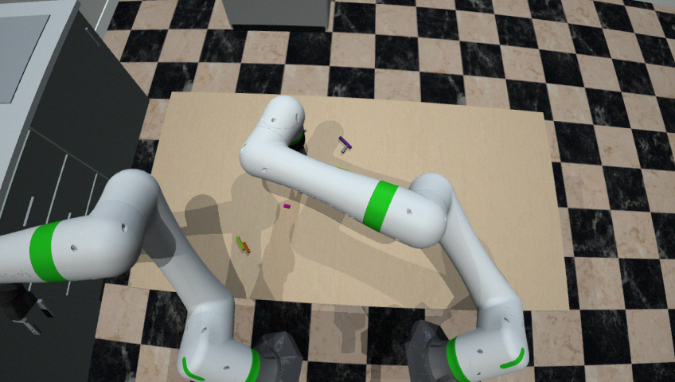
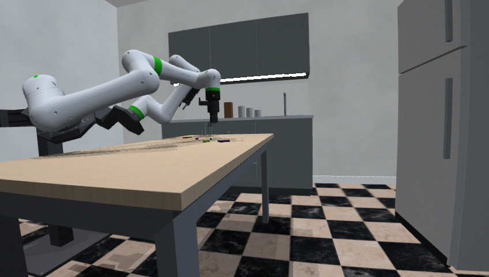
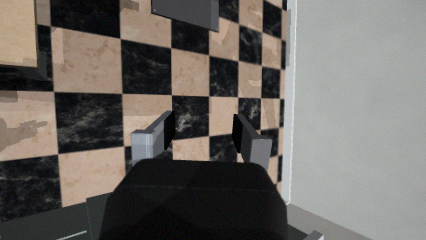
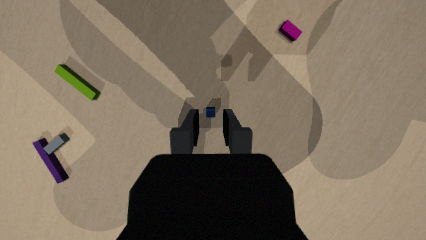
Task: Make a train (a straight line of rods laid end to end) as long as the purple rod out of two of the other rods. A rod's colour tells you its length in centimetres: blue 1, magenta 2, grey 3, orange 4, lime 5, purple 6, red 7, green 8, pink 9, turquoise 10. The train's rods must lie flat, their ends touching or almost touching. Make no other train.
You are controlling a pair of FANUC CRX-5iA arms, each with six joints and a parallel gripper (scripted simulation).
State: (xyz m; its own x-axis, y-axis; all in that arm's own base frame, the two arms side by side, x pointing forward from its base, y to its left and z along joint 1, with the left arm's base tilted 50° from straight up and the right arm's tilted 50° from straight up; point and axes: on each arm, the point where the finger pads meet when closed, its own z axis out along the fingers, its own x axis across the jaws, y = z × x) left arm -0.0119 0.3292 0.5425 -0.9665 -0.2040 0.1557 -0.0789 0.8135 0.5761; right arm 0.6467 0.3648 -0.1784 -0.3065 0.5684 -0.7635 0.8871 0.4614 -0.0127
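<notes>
My right gripper (image 4: pixel 211 120) (image 2: pixel 210 131) is partly open above the small blue rod (image 4: pixel 210 112) (image 2: pixel 210 138), which lies on the table below and between its fingertips. A lime rod (image 4: pixel 77 81) (image 1: pixel 341 168) (image 2: pixel 206 141) lies apart from it. The purple rod (image 4: pixel 50 161) (image 1: pixel 345 142) (image 2: pixel 223 141) has the grey rod (image 4: pixel 54 145) (image 1: pixel 344 149) against its side. The magenta rod (image 4: pixel 291 30) (image 1: pixel 286 206) lies alone. A second lime rod (image 1: pixel 240 243) lies beside the orange rod (image 1: pixel 246 247). My left gripper (image 3: pixel 204 124) (image 1: pixel 44 321) is open and empty, away from the table.
The right arm (image 1: pixel 326 181) reaches over the wooden table (image 1: pixel 497 189) and hides part of it in the top view. The left arm (image 1: pixel 185 265) crosses the table's left front corner. A dark kitchen cabinet (image 1: pixel 80 94) stands beyond the table's left edge.
</notes>
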